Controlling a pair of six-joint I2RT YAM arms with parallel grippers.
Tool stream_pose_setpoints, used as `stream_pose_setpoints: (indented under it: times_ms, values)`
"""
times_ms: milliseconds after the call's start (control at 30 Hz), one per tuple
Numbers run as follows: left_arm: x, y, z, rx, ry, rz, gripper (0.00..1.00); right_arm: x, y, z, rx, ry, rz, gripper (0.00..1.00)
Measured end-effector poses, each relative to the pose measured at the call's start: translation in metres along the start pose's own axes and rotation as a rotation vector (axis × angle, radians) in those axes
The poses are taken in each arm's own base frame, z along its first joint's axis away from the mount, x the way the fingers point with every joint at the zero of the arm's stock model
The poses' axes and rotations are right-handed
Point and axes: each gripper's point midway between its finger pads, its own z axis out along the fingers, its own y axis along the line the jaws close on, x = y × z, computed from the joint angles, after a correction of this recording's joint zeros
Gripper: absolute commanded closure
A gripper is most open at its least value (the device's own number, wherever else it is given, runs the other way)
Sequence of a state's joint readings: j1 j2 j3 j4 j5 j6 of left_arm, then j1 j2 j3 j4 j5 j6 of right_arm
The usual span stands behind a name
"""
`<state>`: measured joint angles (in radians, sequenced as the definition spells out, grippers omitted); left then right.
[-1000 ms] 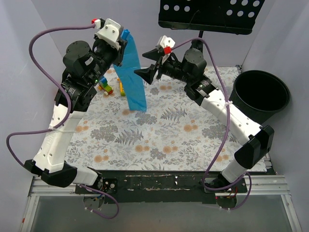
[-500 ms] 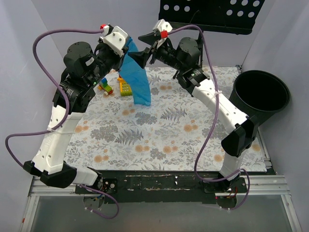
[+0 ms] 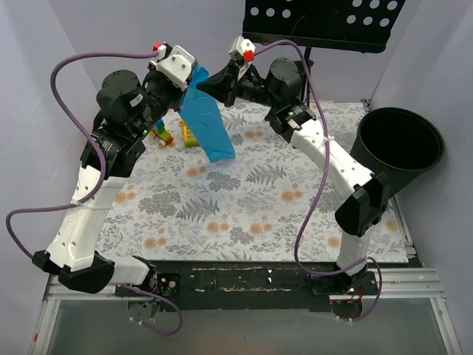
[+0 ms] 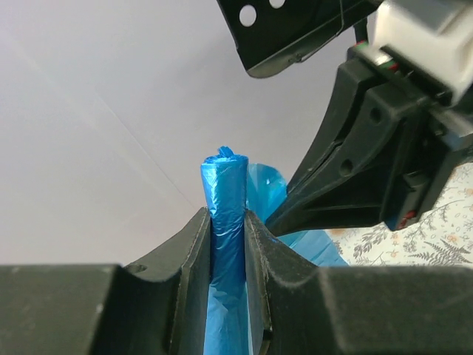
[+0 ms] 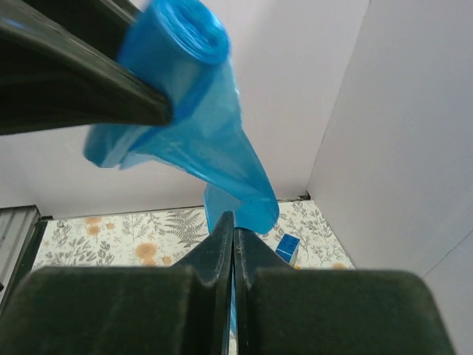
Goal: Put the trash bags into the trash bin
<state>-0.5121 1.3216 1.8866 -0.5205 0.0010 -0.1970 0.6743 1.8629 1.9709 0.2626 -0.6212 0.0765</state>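
- Top view: the left hand [image 3: 190, 78] is raised above the far left part of the bench [image 3: 244, 214], clenched on the top of a blue trash bag [image 3: 209, 126]. The bag hangs down as a loose sheet, clear of the floral cloth.
- The right hand [image 3: 205, 83] reaches in from the right, its tip against the bag's upper part, just beside the left hand.
- Toy blocks [image 3: 164, 134] lie on the bench behind and below the hanging sheet.
- The trash bin [image 3: 375, 159] stands at the far right edge, well apart from the bag. The right arm stretches across the space between them.
- A perforated music stand [image 3: 318, 26] overhangs both hands at the back.
- Left wrist view: the left hand [image 4: 226, 216] squeezes the rolled end of the trash bag [image 4: 225, 181], which sticks up past the fingertips. The right hand [image 4: 275, 220] crowds in from the right, touching the film, with the music stand [image 4: 295, 29] above.
- Right wrist view: the right hand [image 5: 233, 216] is pressed tight together, and a sliver of blue shows in the seam, so it is pinching the trash bag [image 5: 199, 126]. The left hand's black finger [image 5: 74, 81] holds the roll at upper left. A blue block [image 5: 287, 247] lies below.
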Motion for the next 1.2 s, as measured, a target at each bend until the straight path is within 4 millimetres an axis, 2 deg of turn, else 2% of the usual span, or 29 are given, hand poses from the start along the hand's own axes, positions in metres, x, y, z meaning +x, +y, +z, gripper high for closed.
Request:
stream_pose_setpoints:
  times_ms: [133, 233, 400, 533, 667, 933, 1200]
  values:
    - [0.015, 0.0, 0.006, -0.024, 0.035, 0.0, 1.0, -0.006, 0.011, -0.007, -0.038, 0.007, -0.044, 0.99]
    - [0.026, 0.005, 0.014, -0.067, 0.069, -0.009, 1.0, -0.013, 0.022, -0.012, -0.059, 0.033, -0.15, 0.99]
    - [0.042, 0.006, 0.035, -0.103, 0.114, -0.058, 1.0, -0.018, 0.062, -0.006, -0.128, 0.092, -0.407, 0.99]
    - [0.047, 0.0, 0.041, -0.091, 0.157, -0.115, 1.0, 0.005, 0.071, -0.016, -0.095, 0.173, -0.647, 0.99]
    - [0.058, -0.002, 0.04, -0.094, 0.196, -0.15, 1.0, -0.001, 0.076, -0.018, -0.087, 0.185, -0.778, 0.99]
    - [0.061, 0.003, 0.038, -0.125, 0.207, -0.188, 1.0, 0.003, 0.074, -0.033, -0.045, 0.201, -0.796, 0.99]
    - [0.066, 0.011, 0.035, -0.144, 0.209, -0.223, 1.0, -0.009, 0.082, -0.044, -0.021, 0.163, -0.749, 0.99]
